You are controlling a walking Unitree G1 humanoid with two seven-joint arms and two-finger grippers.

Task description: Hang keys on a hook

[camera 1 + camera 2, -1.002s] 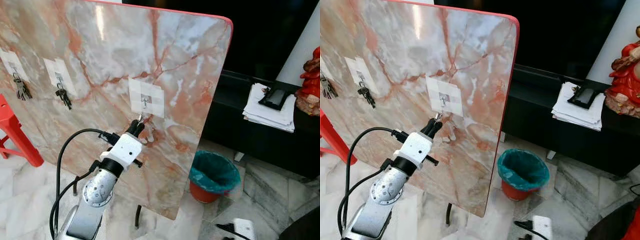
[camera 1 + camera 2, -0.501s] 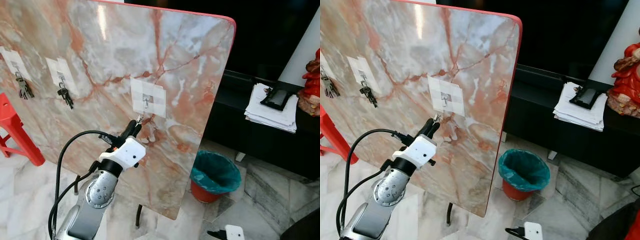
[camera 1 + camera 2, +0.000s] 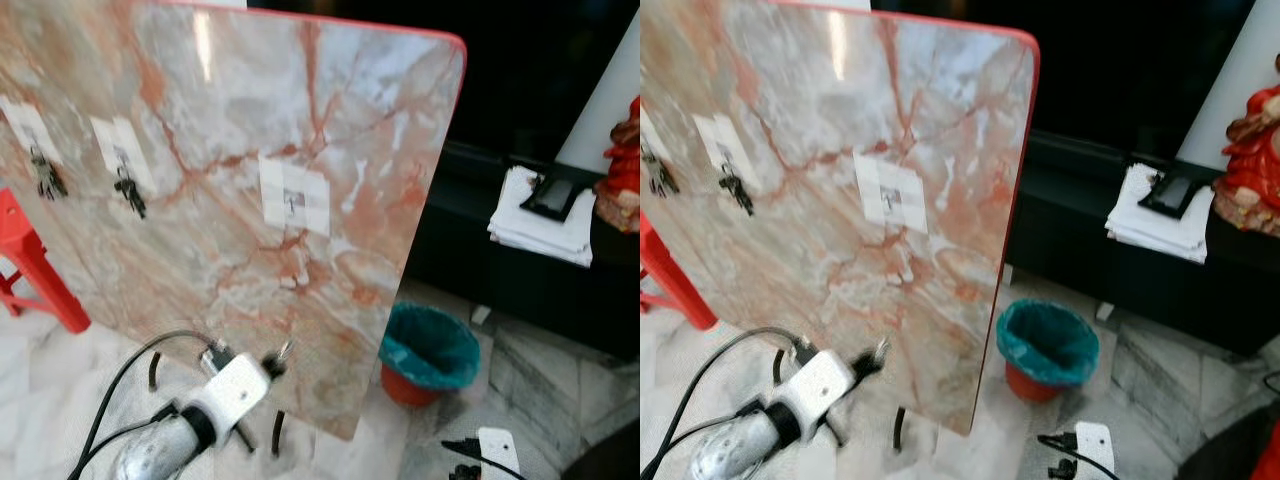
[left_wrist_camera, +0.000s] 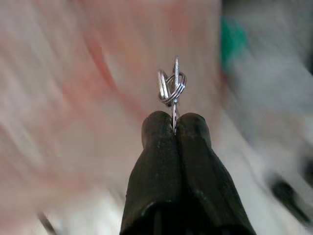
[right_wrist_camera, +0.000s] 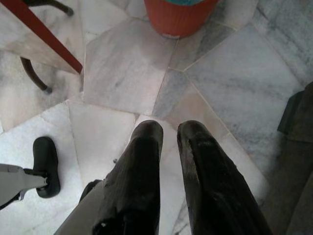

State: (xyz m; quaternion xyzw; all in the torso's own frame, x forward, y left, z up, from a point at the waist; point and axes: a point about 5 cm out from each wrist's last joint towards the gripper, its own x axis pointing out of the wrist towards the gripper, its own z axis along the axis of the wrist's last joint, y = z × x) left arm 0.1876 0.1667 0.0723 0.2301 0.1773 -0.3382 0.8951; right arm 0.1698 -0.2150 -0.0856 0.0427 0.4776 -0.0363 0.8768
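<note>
On the marble table top (image 3: 200, 150), tipped on edge, two key bunches (image 3: 45, 178) are seen hanging at ten o'clock, and a bare hook (image 3: 292, 204) sits at centre. The left claw (image 3: 278, 357) is held low at six o'clock, well below that hook, closed on a key ring (image 4: 172, 87). A miss is likely: the ring is thin, motion blur is heavy, and a slip from the pinch could drop the keys. The ring's grip is made plain by the left wrist view; the hook's place by the head views. The right claw (image 5: 167, 133), slightly parted, hangs over the floor (image 5: 122, 68).

Pink-veined marble board (image 3: 230, 180) with red rim, teal-lined orange bin (image 3: 428, 352), red stool (image 3: 25, 260).
</note>
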